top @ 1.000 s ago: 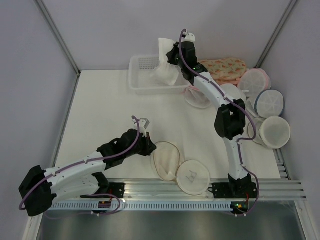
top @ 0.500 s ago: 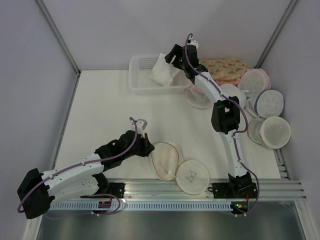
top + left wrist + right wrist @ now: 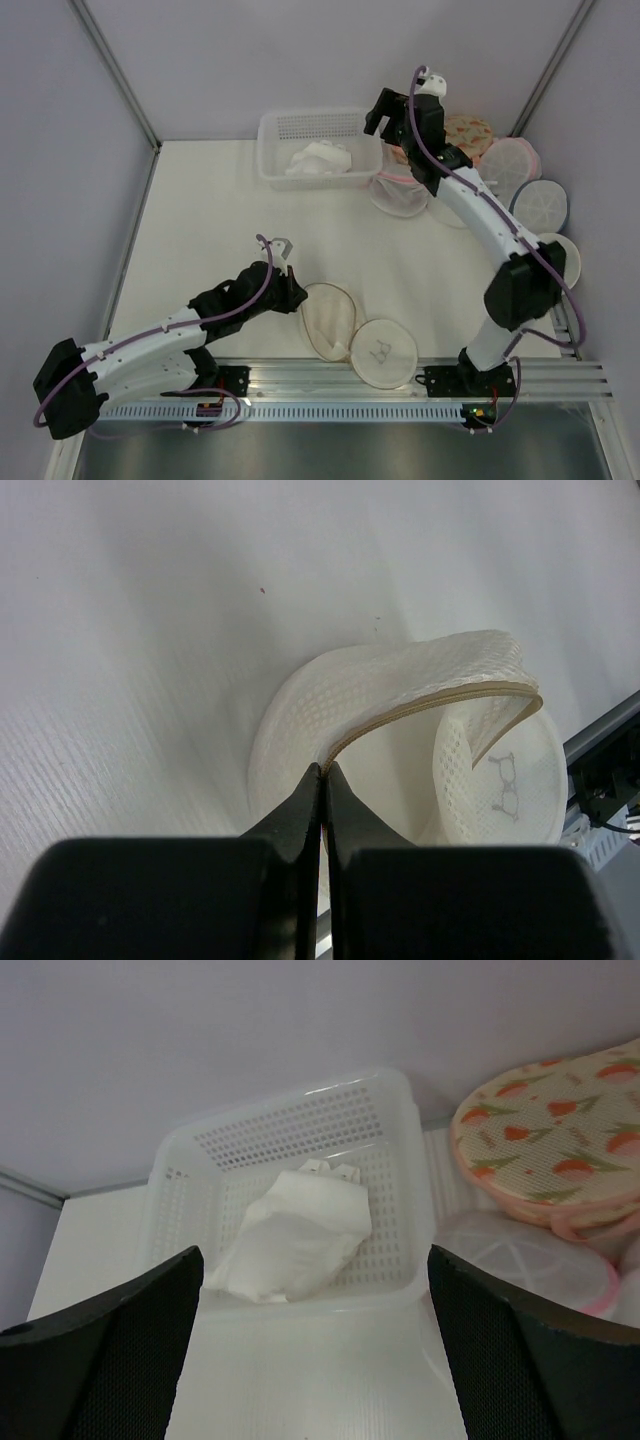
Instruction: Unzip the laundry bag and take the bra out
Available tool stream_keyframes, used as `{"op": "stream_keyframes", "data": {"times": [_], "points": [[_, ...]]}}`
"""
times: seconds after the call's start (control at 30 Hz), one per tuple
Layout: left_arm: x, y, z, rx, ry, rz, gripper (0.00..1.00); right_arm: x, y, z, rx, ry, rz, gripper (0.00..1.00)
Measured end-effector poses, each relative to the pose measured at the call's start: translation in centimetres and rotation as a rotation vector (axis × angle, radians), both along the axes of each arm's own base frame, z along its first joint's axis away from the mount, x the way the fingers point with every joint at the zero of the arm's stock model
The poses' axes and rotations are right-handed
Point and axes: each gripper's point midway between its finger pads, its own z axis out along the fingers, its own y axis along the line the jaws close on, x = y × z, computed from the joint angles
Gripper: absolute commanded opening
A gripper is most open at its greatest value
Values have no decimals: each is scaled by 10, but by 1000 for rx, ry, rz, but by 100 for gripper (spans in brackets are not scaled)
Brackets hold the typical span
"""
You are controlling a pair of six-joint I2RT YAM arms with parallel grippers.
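The laundry bag [image 3: 333,318] lies unzipped near the front edge, a cream mesh pouch with a tan rim [image 3: 420,702]. Its round flap [image 3: 386,351] is folded out to the right. My left gripper [image 3: 298,296] is shut on the bag's rim at its left side [image 3: 324,770] and lifts the upper layer. The bra [image 3: 318,160], a crumpled white garment, lies in the white perforated basket [image 3: 270,135] at the back [image 3: 295,1238]. My right gripper [image 3: 388,118] hangs open, just right of the basket and above it, with nothing between its fingers [image 3: 313,1255].
A floral orange pouch [image 3: 467,130] lies at the back right [image 3: 560,1130]. Several white dome pouches with pink or blue trim [image 3: 545,205] are piled along the right side. An aluminium rail [image 3: 300,375] runs along the near edge.
My right gripper opened and let go of the bra, which dropped into the basket. The right arm then swung right, away from the basket. The left arm has held still.
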Motion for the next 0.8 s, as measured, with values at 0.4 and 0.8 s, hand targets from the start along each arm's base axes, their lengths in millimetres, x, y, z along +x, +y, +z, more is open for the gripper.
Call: {"op": "stream_keyframes", "data": {"times": [0.4,0.8], "points": [[12,1,-2,-36,14,108,2,-223,-26,-132,-212,303,-39,86],[25,66,-35,-179,13,568,2,-331,-28,-185,-242,457,37,86]]}}
